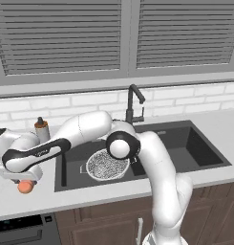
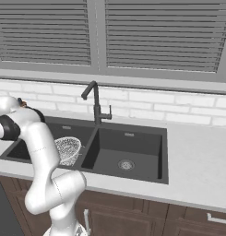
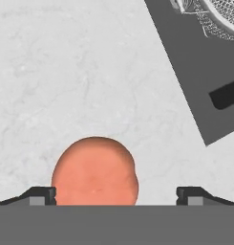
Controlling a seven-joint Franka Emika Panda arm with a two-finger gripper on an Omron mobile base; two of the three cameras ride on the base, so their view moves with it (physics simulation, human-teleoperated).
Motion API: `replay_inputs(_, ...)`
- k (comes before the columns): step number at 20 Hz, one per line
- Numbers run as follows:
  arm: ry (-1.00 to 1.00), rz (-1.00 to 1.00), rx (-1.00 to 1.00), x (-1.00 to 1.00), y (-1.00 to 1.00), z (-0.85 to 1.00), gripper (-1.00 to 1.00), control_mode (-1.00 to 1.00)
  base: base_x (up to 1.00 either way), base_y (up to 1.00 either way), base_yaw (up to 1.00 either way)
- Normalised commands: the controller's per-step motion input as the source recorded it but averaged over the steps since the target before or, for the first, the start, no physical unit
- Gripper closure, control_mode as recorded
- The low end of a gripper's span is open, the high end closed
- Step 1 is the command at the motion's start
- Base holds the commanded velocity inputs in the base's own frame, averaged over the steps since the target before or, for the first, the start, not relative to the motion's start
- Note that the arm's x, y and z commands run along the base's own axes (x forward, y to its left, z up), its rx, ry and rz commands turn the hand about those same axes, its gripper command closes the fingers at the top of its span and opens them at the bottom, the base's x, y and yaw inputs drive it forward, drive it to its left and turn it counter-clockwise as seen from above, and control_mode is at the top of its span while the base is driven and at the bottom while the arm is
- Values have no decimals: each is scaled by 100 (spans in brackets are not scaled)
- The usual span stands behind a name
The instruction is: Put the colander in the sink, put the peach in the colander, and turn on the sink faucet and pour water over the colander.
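The peach (image 1: 26, 187) lies on the pale counter left of the sink (image 1: 199, 150). My gripper (image 1: 26, 181) hangs right over it, open, pointing down. In the hand view the peach (image 3: 95, 172) sits between the two fingertips, closer to the left one, and neither tip touches it; my gripper (image 3: 116, 196) holds nothing. The mesh colander (image 1: 107, 165) rests in the sink's left basin, upright and empty. It also appears as the colander (image 2: 68, 150) behind my arm and the colander (image 3: 218, 14) at the top right corner. The dark faucet (image 1: 132, 103) stands behind the divider, with no water running.
A grey bottle with an orange cap (image 1: 41, 128) stands on the counter behind my forearm, near the tiled wall. The counter's front edge runs close below the peach. My arm stretches across the left basin. The right basin (image 2: 126, 154) holds nothing.
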Motion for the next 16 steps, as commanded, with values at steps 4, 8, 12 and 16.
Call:
replay_inputs(4,0,6,6,0,0,-13,-100,-100,0,0,0)
replay_inputs(8,0,2,1,-9,-10,-14,-100,-100,0,0,0)
replay_inputs(12,0,1,0,-4,-14,-22,-100,-100,0,0,0)
replay_inputs(16,0,2,0,0,-6,-34,-100,-100,0,0,0)
